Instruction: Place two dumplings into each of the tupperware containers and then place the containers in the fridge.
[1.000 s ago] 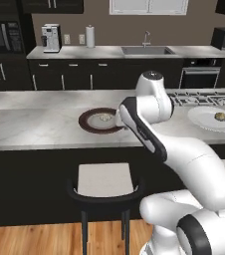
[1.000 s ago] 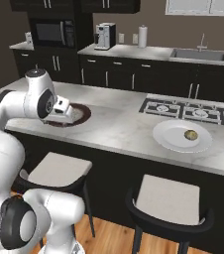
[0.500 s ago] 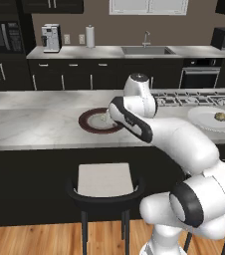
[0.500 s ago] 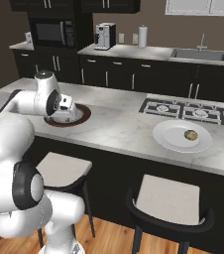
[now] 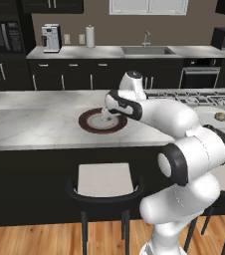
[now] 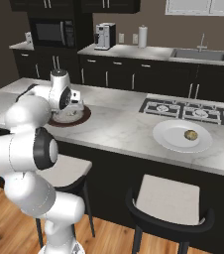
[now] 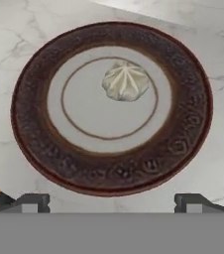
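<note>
The hand [image 7: 112, 201] hung released above the dark-brown-rimmed plate [image 7: 188, 129], its two tips spread wide over the plate's near rim and grasping nothing. One pale folded dumpling [image 7: 125, 81] lay on the plate's grey centre, a little off the middle on the side away from the tips, apart from them. That plate [image 5: 87, 121] sat on the marble bench [image 5: 30, 124], and well to the right of it along the bench a round white plate [image 6: 169, 140] carried a second dumpling [image 6: 191, 134].
</note>
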Motion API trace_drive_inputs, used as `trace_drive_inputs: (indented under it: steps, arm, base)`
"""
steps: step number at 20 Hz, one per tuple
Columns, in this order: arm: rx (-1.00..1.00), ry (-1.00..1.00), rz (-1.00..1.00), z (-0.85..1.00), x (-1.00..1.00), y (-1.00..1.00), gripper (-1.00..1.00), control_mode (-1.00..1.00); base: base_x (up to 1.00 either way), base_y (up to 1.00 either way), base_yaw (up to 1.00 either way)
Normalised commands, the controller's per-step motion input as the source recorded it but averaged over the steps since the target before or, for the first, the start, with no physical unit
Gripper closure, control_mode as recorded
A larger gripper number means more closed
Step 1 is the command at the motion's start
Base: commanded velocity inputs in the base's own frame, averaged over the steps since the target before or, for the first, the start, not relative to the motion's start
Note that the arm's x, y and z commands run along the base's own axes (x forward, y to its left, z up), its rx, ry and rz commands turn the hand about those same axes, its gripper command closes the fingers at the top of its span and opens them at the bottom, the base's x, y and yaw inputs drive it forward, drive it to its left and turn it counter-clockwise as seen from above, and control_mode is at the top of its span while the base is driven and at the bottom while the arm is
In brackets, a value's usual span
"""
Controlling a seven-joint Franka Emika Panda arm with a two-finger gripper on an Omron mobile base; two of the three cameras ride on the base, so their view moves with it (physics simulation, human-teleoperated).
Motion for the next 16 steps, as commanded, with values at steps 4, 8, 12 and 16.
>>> trace_drive_inputs:
  steps: [4, 8, 12, 16]
  arm:
    - [-0.08, 0.1, 0.0, -0.16, 0.6, 0.11, -1.0, -1.0]
    - [-0.13, 0.09, 0.0, -0.23, 0.33, 0.18, -1.0, -1.0]
    - [-0.1, 0.04, 0.0, -0.21, 0.33, 0.09, -1.0, -1.0]
    - [-0.09, 0.0, 0.03, -0.33, 0.29, 0.0, -1.0, -1.0]
  base:
    - [0.0, 0.0, 0.0]
    - [0.0, 0.0, 0.0]
    - [0.0, 0.0, 0.0]
    - [0.0, 0.0, 0.0]
